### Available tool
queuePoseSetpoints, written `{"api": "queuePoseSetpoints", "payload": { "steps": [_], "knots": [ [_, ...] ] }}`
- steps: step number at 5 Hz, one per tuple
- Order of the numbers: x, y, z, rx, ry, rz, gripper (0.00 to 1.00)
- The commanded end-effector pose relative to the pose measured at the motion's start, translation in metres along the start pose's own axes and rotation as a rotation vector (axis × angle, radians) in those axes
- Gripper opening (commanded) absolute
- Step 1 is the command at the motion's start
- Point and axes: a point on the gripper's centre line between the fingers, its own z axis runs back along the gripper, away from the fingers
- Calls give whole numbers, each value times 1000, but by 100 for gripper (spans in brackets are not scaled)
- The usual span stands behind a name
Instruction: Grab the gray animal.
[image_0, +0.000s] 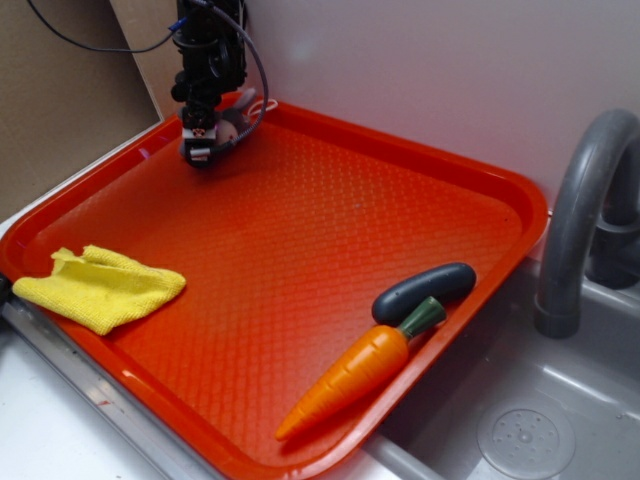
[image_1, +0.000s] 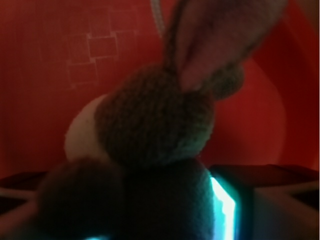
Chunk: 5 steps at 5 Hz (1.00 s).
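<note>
The gray animal (image_1: 150, 125), a small gray plush bunny with a white face and long ears, fills the wrist view. Its dark body sits between my fingers (image_1: 235, 200), with the right pad pressed against it. In the exterior view the bunny (image_0: 238, 122) lies in the far left corner of the red tray (image_0: 300, 250), mostly hidden behind my gripper (image_0: 200, 148), with its white string loop (image_0: 262, 103) sticking out to the right. The gripper (image_1: 135, 210) is low on the tray and closed around the bunny's body.
A yellow cloth (image_0: 100, 287) lies at the tray's left edge. A dark gray capsule toy (image_0: 424, 291) and an orange carrot (image_0: 355, 373) lie at the front right. A gray sink (image_0: 520, 420) and faucet (image_0: 580, 220) are to the right; a wall is right behind the gripper.
</note>
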Motion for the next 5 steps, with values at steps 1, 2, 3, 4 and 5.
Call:
{"api": "queuePoseSetpoints", "payload": {
  "steps": [1,2,3,4,5],
  "knots": [
    [-27,-49,130,24,-76,370,0],
    [-41,-76,163,-35,-51,561,0],
    [-52,-92,192,-203,-62,682,0],
    [-57,-104,220,-214,-118,743,0],
    [-64,-99,212,-297,-123,725,0]
  ]
}}
